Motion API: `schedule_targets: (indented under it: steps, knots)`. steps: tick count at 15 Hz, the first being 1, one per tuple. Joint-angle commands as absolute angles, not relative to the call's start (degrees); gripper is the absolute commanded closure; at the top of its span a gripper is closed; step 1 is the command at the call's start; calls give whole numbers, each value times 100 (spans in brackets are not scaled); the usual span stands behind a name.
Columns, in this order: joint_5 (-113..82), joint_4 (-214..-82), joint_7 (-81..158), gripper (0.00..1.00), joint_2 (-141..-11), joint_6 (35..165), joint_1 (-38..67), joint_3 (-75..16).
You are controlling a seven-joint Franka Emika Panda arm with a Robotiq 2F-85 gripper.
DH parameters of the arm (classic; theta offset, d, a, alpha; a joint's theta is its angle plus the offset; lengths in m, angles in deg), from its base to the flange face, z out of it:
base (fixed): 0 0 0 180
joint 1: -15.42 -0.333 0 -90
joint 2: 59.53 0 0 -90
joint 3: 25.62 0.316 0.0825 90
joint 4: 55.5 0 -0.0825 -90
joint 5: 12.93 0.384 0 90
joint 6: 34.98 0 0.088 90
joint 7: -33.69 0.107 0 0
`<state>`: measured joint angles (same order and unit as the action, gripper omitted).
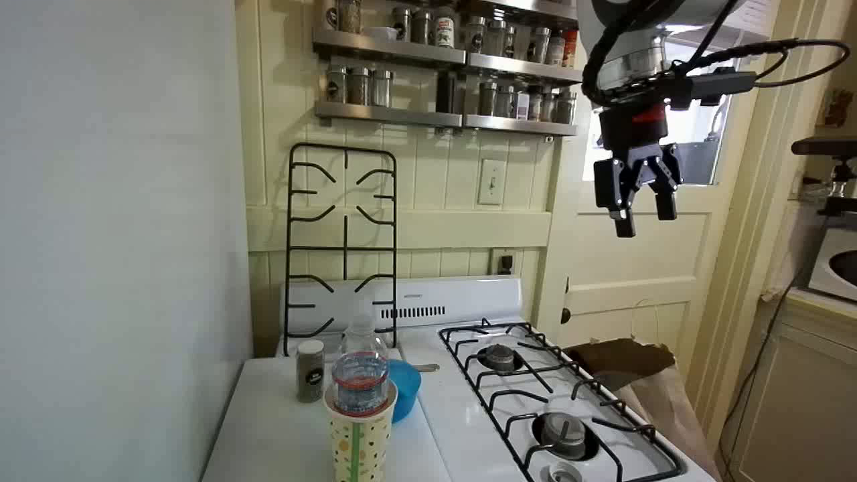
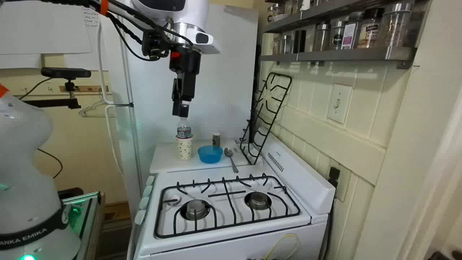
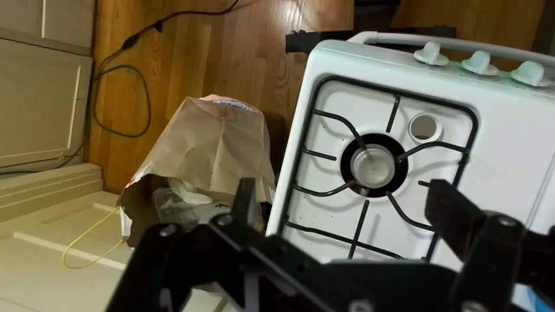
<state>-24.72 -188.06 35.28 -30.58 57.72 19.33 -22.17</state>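
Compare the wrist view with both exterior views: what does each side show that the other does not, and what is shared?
Only the wrist view shows the looped cable on the floor and clear plastic inside the paper bag. Only the exterior views show the bottle in the patterned cup, the spoon and the spice jars. All share the stove, the black grate lying on it, and the end effector, open and holding nothing.
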Motion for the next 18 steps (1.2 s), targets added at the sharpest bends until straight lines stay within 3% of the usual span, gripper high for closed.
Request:
schedule_targets:
  steps: [1, 10, 18]
  knots:
    - [-2513, -18793, 3575, 0, -3066, 5749, 1804, -2320]
    - [-2612, -18688, 3493, 0, -3183, 5697, 1780, -2287]
    - [-3558, -17209, 948, 0, -5174, 6200, 1679, -2797]
